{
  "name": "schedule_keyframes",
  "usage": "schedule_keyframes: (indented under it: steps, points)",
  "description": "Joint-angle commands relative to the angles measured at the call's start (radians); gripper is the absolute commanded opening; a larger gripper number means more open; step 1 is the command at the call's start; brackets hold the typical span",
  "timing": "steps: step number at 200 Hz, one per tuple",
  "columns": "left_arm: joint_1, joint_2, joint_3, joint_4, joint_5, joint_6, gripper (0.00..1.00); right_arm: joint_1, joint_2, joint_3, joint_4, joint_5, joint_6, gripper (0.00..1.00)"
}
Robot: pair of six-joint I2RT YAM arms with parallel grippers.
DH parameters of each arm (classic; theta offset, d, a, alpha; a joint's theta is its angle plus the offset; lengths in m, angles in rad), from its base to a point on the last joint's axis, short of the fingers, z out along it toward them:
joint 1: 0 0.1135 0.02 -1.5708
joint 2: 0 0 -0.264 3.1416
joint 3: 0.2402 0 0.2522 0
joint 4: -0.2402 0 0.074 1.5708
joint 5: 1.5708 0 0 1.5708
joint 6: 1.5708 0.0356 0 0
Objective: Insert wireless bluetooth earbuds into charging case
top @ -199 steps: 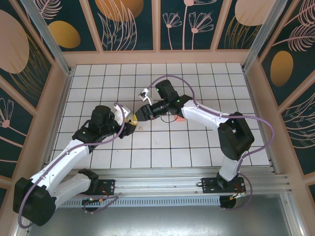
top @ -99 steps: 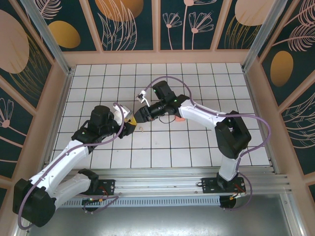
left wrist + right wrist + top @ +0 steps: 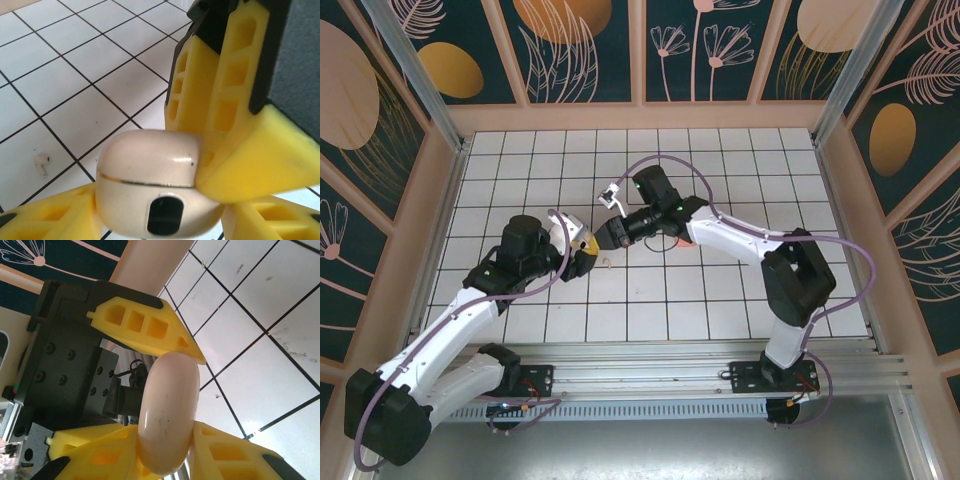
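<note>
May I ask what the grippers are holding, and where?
The beige charging case: right gripper pinches its broad faces; left gripper flanks its port end, grip unclear.

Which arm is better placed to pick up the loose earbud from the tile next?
Left, probably: the earbud lies on the tile near the left gripper, while the right gripper has the case between its fingers.

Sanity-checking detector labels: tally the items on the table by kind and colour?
beige charging case: 1
beige earbud: 1
salmon-pink item, partly hidden, kind unclear: 1
Total: 3
</note>
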Motion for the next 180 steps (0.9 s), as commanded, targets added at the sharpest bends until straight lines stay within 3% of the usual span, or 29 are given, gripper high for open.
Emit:
schedule_keyframes:
  steps: [1, 10, 61, 180]
  points:
    - [-0.003, -0.005, 0.03, 0.03, 0.039, -0.014, 0.65, -0.049, -0.091, -0.075, 0.136, 0.043, -0.006, 0.26]
    - [-0.004, -0.002, 0.037, 0.026, 0.039, -0.014, 0.71, -0.061, -0.111, -0.093, 0.157, 0.047, -0.015, 0.27]
    - [-0.004, 0.008, 0.071, 0.017, 0.077, -0.005, 0.72, -0.117, -0.212, -0.191, 0.232, 0.078, -0.059, 0.26]
    - [-0.004, 0.024, 0.106, 0.033, 0.247, 0.099, 0.61, -0.15, -0.445, -0.365, 0.276, 0.112, -0.372, 0.25]
